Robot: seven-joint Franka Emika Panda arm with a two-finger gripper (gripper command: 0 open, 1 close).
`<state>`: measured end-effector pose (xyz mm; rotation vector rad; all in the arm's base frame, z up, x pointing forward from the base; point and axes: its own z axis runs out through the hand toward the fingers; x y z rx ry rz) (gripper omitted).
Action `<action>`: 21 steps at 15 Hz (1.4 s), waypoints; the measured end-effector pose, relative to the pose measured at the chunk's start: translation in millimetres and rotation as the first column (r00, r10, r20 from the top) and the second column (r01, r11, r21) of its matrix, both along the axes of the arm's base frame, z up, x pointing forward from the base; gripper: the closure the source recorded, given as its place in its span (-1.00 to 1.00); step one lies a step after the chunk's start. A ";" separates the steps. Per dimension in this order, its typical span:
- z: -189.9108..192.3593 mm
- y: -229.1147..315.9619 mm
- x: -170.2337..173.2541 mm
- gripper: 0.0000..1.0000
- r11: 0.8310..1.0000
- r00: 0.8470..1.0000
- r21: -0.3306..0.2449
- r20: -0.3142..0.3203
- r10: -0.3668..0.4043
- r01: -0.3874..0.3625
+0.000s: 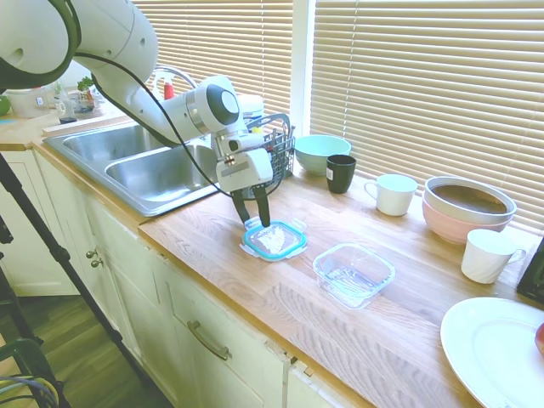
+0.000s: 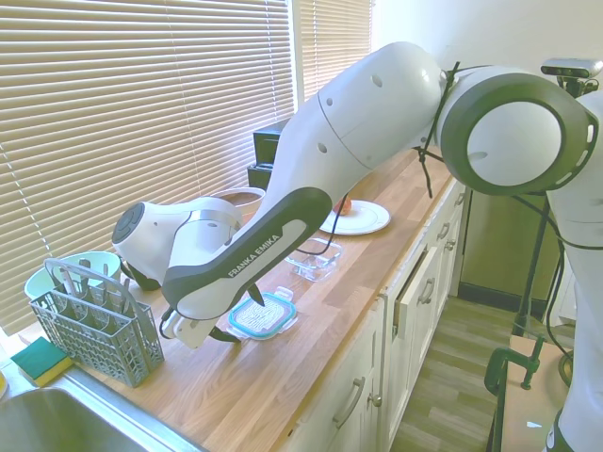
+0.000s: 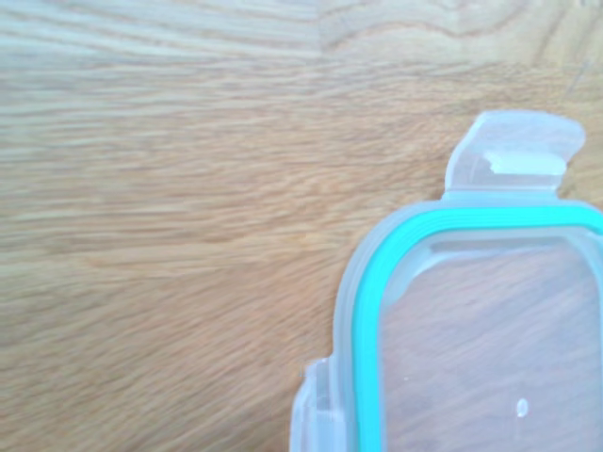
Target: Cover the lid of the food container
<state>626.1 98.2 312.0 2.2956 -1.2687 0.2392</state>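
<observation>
Gripper [image 1: 252, 214] fingers apart, straddling lid [image 1: 274, 240] edge, prob. touching; arm reads "FRANKA EMIKA".

Around the double sink [image 1: 144, 166] the wooden counter holds one teal-rimmed lid [image 1: 274, 240] and one clear glass food container [image 1: 354, 274]. Beyond these, away from the sink, stand three cups: one black [image 1: 341, 172] and two white [image 1: 392, 194] [image 1: 488, 255]. There are also three bowls, one mint [image 1: 320, 153], one pink and one white, one white plate [image 1: 493, 348], and one wire cutlery basket [image 1: 276, 144] just beside the sink.
</observation>
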 end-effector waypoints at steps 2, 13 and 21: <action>-2.0 0.3 0.5 1.00 1.000 1.000 -0.001 -0.002 0.001 -0.001; -12.3 2.6 2.4 1.00 1.000 1.000 0.003 -0.007 0.006 -0.006; -7.9 1.1 6.2 1.00 1.000 1.000 0.031 0.013 -0.001 0.000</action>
